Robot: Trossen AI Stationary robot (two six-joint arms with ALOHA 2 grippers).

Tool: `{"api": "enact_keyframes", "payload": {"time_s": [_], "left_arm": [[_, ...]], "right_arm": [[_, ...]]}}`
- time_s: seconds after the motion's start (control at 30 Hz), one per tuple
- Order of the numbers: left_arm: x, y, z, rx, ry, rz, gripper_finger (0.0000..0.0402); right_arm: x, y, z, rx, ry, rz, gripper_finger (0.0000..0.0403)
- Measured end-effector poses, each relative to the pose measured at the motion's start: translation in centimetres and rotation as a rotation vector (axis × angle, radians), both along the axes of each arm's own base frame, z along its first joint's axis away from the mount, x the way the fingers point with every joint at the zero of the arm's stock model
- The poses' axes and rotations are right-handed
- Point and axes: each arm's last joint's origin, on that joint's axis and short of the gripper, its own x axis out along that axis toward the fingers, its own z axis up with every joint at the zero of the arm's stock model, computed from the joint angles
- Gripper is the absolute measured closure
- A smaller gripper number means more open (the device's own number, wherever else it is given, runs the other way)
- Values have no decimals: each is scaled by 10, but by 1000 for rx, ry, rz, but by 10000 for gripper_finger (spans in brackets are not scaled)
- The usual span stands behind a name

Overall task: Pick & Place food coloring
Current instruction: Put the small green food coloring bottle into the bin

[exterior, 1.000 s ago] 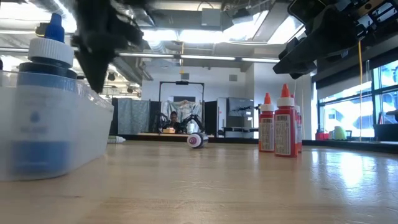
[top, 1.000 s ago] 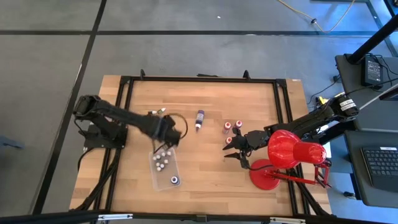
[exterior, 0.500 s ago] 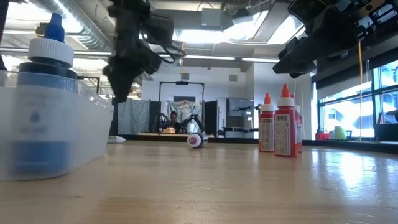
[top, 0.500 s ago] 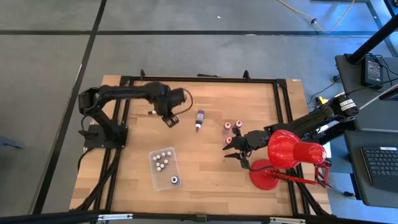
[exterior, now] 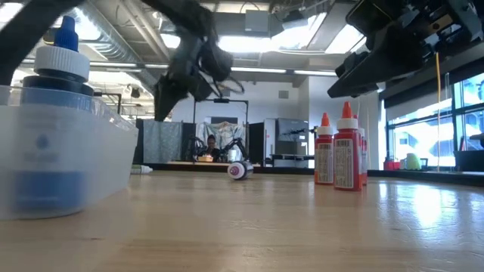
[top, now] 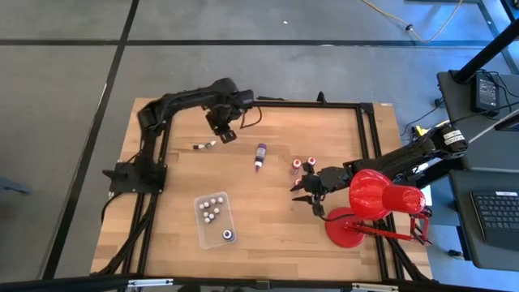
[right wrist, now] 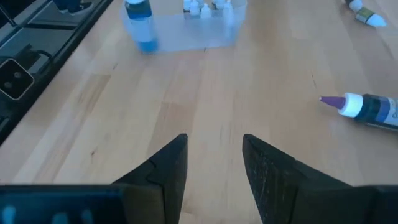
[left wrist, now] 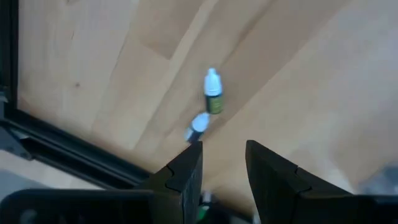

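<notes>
Several white-capped food coloring bottles (top: pixel 211 208) and a blue one (top: pixel 229 235) stand in the clear tray (top: pixel 212 229) near the table's left front. Two small bottles (left wrist: pixel 213 99) lie on the wood near the far left; my left gripper (top: pixel 225 134) hovers open above the table just right of them. The long purple bottle (top: pixel 260 156) lies on its side mid-table. Red bottles (top: pixel 304 163) stand upright to its right. My right gripper (top: pixel 303 190) is open, just on the near side of the red bottles, pointing toward the tray.
A big red desk lamp (top: pixel 377 195) stands at the table's right front, its base (top: pixel 349 229) close in front of my right arm. Black frame rails (top: pixel 259 104) run along the table's edges. Bare wood lies between the tray and the red bottles.
My left arm has swung away from above the tray, rising and moving toward the table's far edge, and now hangs over the far left part near the two lying bottles. The bottles and the tray have stayed in place.
</notes>
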Motion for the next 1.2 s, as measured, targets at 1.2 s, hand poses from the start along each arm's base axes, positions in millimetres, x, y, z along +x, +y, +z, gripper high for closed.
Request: {"api": "enact_keyframes", "payload": {"time_s": [1.2], "left_arm": [[22, 33, -116, -187, 247, 5, 286]], "right_arm": [[-1, 0, -1, -4, 13, 1, 246]]}}
